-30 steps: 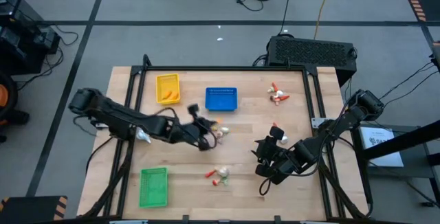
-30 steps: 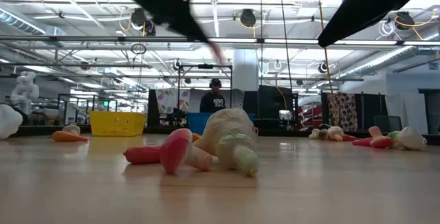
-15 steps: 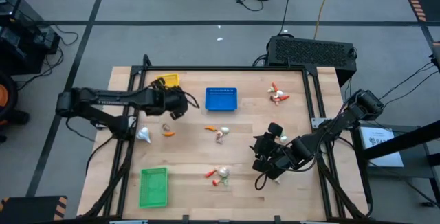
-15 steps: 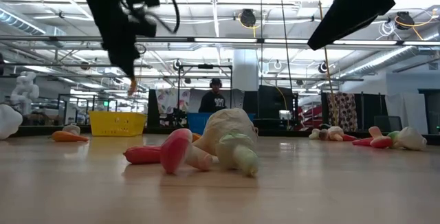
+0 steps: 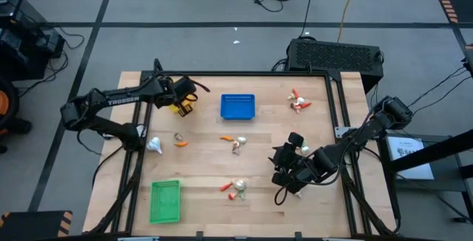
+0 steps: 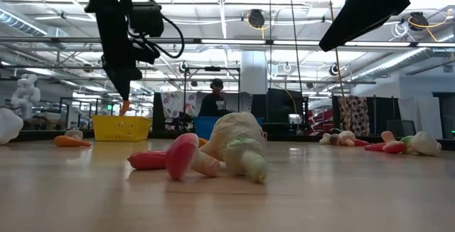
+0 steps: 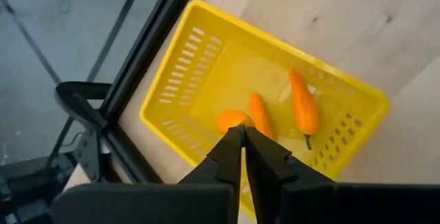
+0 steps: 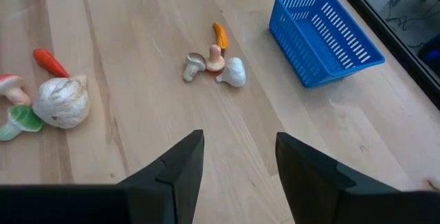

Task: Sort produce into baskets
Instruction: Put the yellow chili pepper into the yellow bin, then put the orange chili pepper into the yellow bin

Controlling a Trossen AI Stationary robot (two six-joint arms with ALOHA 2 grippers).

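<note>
The wooden bench (image 5: 259,197) carries three baskets: the green basket (image 5: 165,200) near the front left corner, the blue basket (image 5: 238,106) toward the back centre, and the yellow basket (image 7: 206,73) at the back left, mostly hidden under the left arm in the high view. The left pincer (image 7: 243,138) hangs over the yellow basket with its fingers pressed together on an orange carrot piece (image 7: 232,120), above two more carrot pieces (image 7: 303,108) lying inside the basket. The right pincer (image 8: 237,152) waits over the right front part of the bench with its fingers spread apart and nothing between them. Loose produce lies scattered on the bench: a whitish garlic bulb (image 6: 238,143) with red pieces touching it near the front centre, a small cluster (image 5: 236,143) in the middle, another cluster (image 5: 298,102) toward the back right, and a white piece (image 5: 154,146) and an orange piece (image 5: 181,143) at the left. A person (image 6: 214,100) stands in the room beyond.
</note>
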